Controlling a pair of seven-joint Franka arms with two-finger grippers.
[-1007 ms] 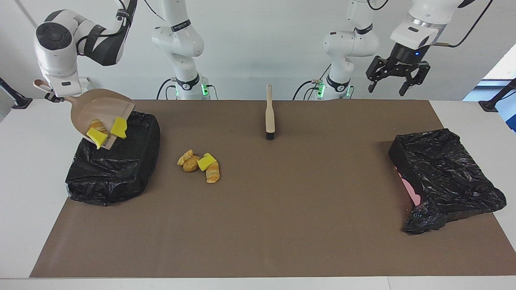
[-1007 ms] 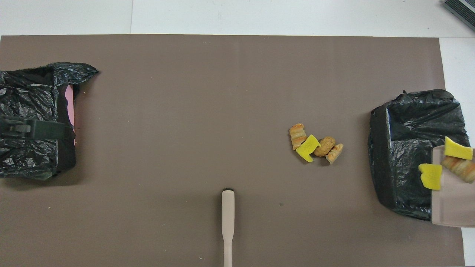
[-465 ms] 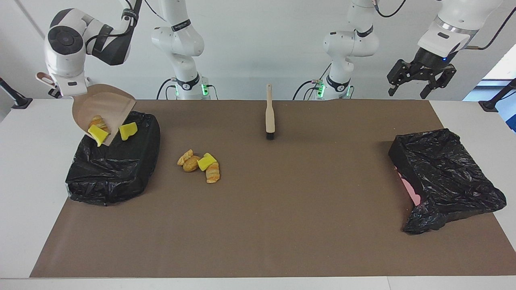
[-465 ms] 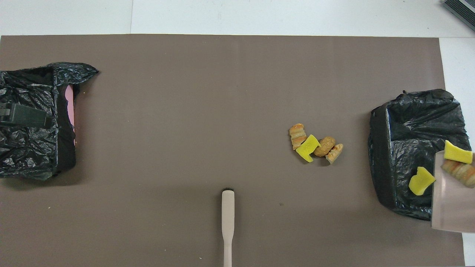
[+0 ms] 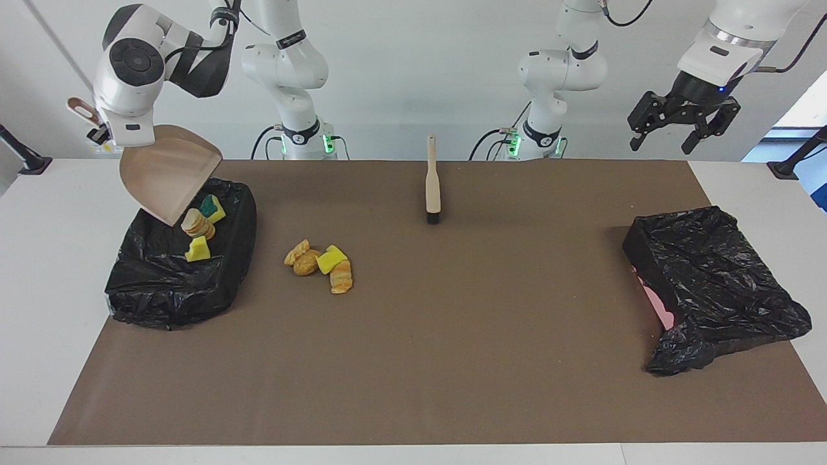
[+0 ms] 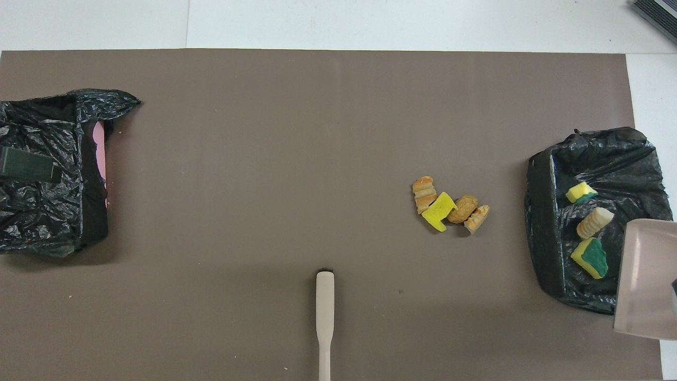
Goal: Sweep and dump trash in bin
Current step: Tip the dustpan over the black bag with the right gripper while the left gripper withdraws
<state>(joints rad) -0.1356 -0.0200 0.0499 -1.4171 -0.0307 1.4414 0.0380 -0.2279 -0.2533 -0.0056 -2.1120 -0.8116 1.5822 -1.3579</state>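
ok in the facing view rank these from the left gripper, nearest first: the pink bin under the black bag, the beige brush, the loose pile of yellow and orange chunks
From the left gripper, raised and open:
1. Pink bin under the black bag, below the gripper at the left arm's end.
2. Beige brush, mid-table, near the robots.
3. Loose pile of yellow and orange chunks, toward the right arm's end.

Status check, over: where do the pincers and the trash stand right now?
Right pincer shut on dustpan, tipped over bin. Left pincer open, waiting. Three trash pieces in bin, four on mat. Nothing blocking.
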